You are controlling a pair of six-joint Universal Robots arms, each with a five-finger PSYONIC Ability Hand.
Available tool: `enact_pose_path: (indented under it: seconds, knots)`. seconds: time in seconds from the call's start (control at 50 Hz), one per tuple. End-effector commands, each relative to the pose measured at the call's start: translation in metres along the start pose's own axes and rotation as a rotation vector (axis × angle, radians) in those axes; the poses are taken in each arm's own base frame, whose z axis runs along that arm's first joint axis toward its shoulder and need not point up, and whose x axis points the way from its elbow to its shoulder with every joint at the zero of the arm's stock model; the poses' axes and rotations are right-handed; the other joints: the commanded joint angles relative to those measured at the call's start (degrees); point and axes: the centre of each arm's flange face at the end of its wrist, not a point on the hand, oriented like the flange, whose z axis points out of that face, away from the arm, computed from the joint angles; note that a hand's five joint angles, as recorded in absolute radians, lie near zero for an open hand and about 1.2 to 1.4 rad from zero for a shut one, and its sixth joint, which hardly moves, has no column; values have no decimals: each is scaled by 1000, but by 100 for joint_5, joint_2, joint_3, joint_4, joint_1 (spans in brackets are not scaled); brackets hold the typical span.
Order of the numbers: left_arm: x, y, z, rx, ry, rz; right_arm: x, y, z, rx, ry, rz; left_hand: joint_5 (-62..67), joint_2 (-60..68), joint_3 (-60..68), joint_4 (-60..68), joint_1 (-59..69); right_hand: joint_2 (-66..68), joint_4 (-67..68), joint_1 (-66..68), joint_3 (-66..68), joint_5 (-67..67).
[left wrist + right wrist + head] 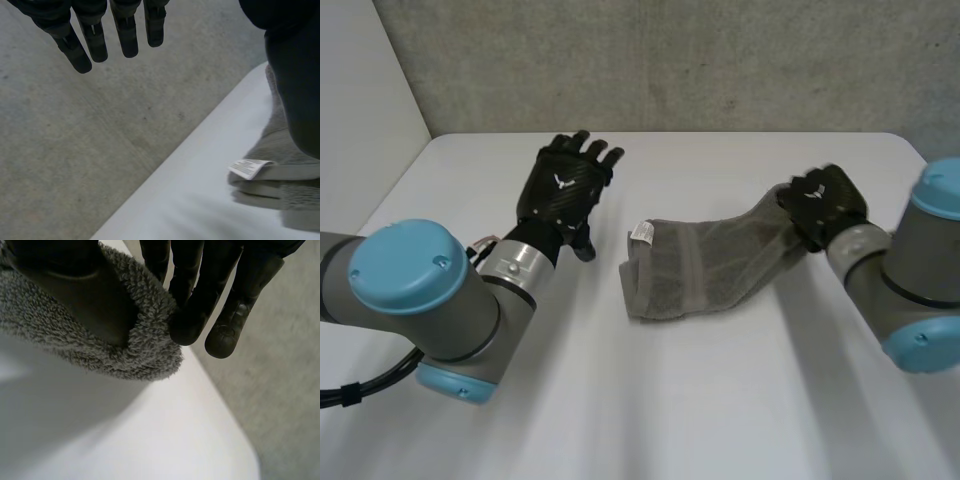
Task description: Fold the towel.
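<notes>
A grey towel [700,270] lies folded in the middle of the white table [650,400], with a white label [642,233] at its left end. My right hand [830,205] is shut on the towel's right end and holds that end slightly off the table. In the right wrist view the fingers [195,300] and thumb pinch the fluffy towel edge [150,340]. My left hand [565,190] hovers open to the left of the towel, touching nothing. In the left wrist view its straight fingers [95,40] point past the table's far edge, and the towel [295,175] and its label [249,167] lie beside the thumb.
A grey concrete wall [670,60] stands behind the table's far edge. Bare table surface lies in front of the towel and to both sides of it.
</notes>
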Motion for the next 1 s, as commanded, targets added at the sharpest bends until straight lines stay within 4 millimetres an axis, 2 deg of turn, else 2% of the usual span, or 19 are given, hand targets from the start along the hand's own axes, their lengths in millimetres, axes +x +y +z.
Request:
enact_pose_path:
  seconds: [0.02,0.04,0.1,0.14,0.16,0.2,0.26,0.28,0.3,0.32,0.34,0.36,0.42,0.46,0.56,0.7,0.74,0.86,1.0]
  knots:
    - [-24,-16,5,34,-105,-36,-72,-69,1,265,-206,-98,-1222,-457,-382,-522,-513,904,310,617,340,463]
    - [-29,-15,6,32,-131,-63,-90,-73,1,299,-261,-104,-1222,-457,-382,-522,-513,904,310,617,340,463]
    - [-33,-14,7,28,-153,-95,-107,-76,-2,332,-323,-109,-1222,-457,-382,-522,-513,904,310,617,340,463]
    - [-40,-14,8,28,-193,-163,-139,-77,-12,373,-441,-129,-1222,-457,-382,-522,-513,904,310,617,340,463]
    - [-40,-14,8,28,-193,-163,-139,-77,-12,373,-442,-129,-1222,-457,-382,-522,-513,904,310,617,340,463]
    - [-43,-15,9,34,-215,-221,-164,-69,-19,355,-524,-165,-1222,-457,-382,-522,-513,904,310,617,340,463]
    - [-44,-15,11,36,-217,-244,-167,-65,-19,331,-529,-184,-1222,-457,-382,-522,-513,904,310,617,340,463]
    - [-44,-14,12,38,-217,-264,-165,-63,-18,307,-512,-191,-1222,-457,-382,-522,-513,904,310,617,340,463]
    - [-43,-15,13,42,-216,-280,-163,-61,-18,280,-495,-190,-1222,-457,-382,-522,-513,-1705,-2299,-1992,-2269,-2146]
    - [-43,-15,13,42,-216,-280,-163,-61,-18,280,-494,-190,-1222,-457,-382,-522,-513,-1731,-2325,-2018,-2295,-2172]
    - [-43,-15,14,42,-214,-292,-160,-60,-18,256,-471,-185,-1222,-457,-382,-522,-513,-4712,-5306,-4999,-5276,-5153]
    - [-42,-15,15,43,-212,-300,-153,-62,-20,236,-443,-166,-1222,-457,-382,-522,-513,-5891,-6485,-6178,-6455,-6332]
    - [-39,-16,16,44,-203,-309,-141,-69,-24,224,-407,-126,-1222,-457,-382,-522,-513,-6096,-6690,-6383,-6660,-6537]
    - [-32,-15,18,38,-186,-328,-117,-85,-37,219,-345,4,-1205,-440,-366,-505,-497,-6096,-6690,-6383,-6660,-6537]
    - [-15,-18,20,30,-142,-384,-92,-96,-51,211,-304,210,-1155,-389,-315,-454,-446,-6096,-6690,-6383,-6660,-6537]
    - [2,-12,24,-22,-99,-467,-51,-74,-39,116,-230,450,-1070,-305,-231,-370,-362,-6096,-6690,-6383,-6660,-6537]
    - [18,-9,27,-59,-61,-490,-39,-65,-33,78,-213,508,-1054,-289,-214,-354,-345,-6096,-6690,-6383,-6660,-6537]
    - [43,7,28,-133,-14,-499,-25,-56,-21,64,-193,527,-1020,-255,-181,-320,-312,-6096,-6690,-6383,-6660,-6537]
    - [67,51,20,-258,-29,-459,-59,-25,5,-23,-301,545,-953,-187,-113,-252,-244,-6096,-6690,-6383,-6660,-6537]
